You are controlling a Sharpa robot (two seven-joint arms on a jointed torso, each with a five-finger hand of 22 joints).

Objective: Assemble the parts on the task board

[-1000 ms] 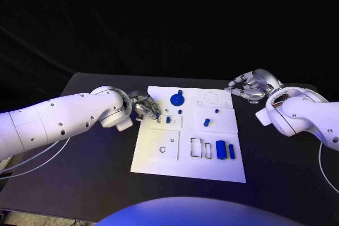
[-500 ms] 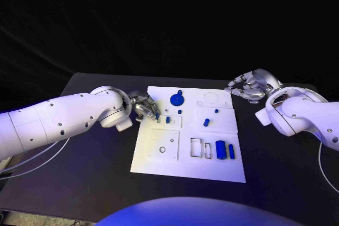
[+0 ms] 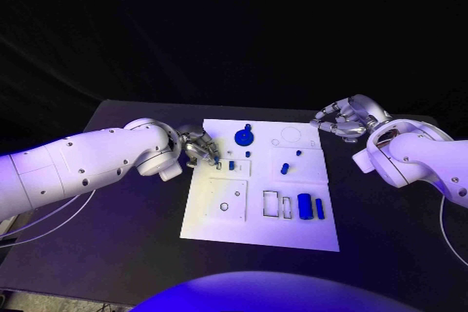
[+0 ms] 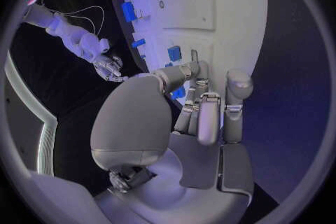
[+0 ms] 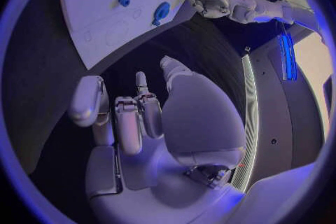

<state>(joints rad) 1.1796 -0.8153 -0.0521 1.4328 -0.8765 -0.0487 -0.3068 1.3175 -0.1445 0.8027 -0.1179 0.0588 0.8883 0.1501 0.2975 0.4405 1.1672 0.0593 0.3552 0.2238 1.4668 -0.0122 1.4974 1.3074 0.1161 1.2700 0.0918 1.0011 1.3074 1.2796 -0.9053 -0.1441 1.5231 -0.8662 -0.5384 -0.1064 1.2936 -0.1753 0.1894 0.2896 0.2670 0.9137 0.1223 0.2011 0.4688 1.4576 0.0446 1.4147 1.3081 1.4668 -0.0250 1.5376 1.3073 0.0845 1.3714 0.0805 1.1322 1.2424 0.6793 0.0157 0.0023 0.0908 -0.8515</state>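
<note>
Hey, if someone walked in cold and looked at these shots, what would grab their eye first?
Probably the white task board in the middle of the black table, dotted with small blue parts such as the round blue piece near its far edge. Next, the left hand at the board's left edge, its fingers down by a small blue part. The right hand hangs off the board's far right corner, fingers curled, holding nothing.

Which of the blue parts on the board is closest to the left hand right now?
The small blue peg in the square recess, right beside the left hand; the round blue disc and other blue pieces lie farther away.
</note>
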